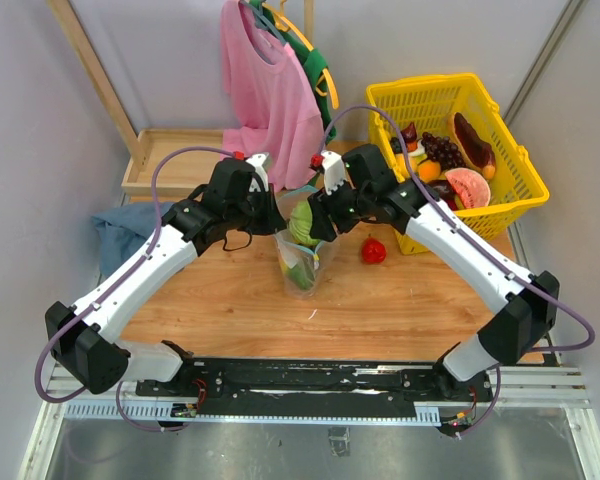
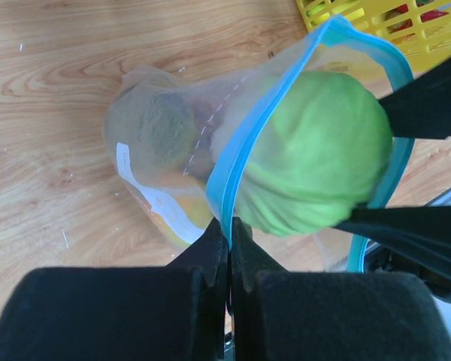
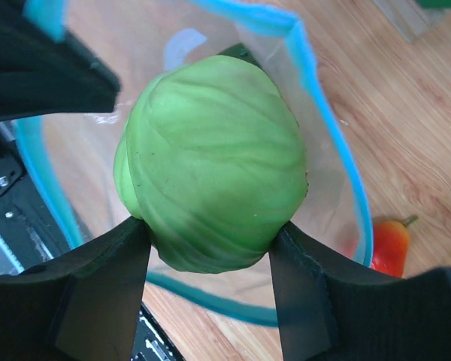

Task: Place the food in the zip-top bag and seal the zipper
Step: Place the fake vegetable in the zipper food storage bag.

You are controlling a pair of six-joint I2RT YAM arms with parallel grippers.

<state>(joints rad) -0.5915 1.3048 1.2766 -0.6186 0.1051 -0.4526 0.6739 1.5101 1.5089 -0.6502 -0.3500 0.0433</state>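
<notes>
The clear zip-top bag (image 1: 302, 262) stands upright at the middle of the table with food inside; it also shows in the left wrist view (image 2: 161, 162). My left gripper (image 2: 230, 229) is shut on the teal zipper (image 2: 244, 147) and holds the mouth open. My right gripper (image 3: 210, 244) is shut on a green cabbage (image 3: 214, 162) and holds it in the bag's mouth, ringed by the zipper (image 3: 338, 143). The cabbage shows from above (image 1: 301, 222) and in the left wrist view (image 2: 316, 150). A red pepper (image 1: 373, 250) lies right of the bag.
A yellow mesh basket (image 1: 520, 170) with several foods stands at the back right. A pink shirt (image 1: 270, 90) hangs at the back. A blue cloth (image 1: 120, 225) lies at the left, behind it a wooden tray (image 1: 165, 160).
</notes>
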